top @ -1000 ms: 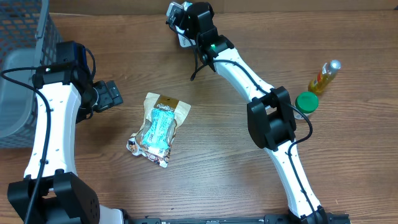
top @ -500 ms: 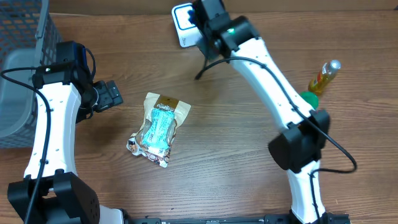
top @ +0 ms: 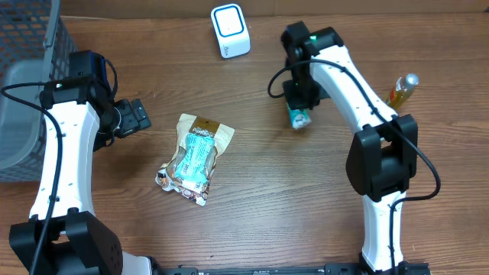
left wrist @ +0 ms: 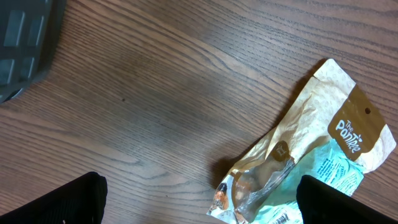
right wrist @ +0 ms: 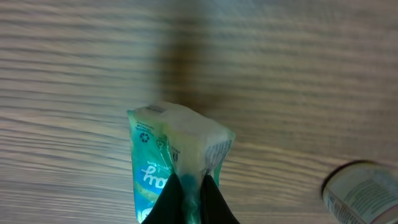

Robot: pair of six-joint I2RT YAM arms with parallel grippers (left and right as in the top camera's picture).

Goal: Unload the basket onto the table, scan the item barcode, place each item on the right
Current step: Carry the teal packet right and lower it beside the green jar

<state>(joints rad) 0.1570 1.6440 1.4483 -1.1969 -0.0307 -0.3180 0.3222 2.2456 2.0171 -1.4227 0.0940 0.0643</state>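
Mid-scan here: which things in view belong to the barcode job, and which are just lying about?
In the job:
- scanner
- teal packet, pinched in the right hand

Lying about:
- snack bag, perhaps next to scan
- bottle
- basket
- left hand, open and holding nothing

Soft, even light from above falls on the brown wood-grain table (top: 252, 206), leaving only faint shadows. The overhead view is sharp. The right wrist view is smeared sideways, softening the table behind the teal-and-white plastic packet (right wrist: 177, 155). The crinkled tan-and-teal snack pouch (left wrist: 311, 155) is crisp, with a slight sheen.
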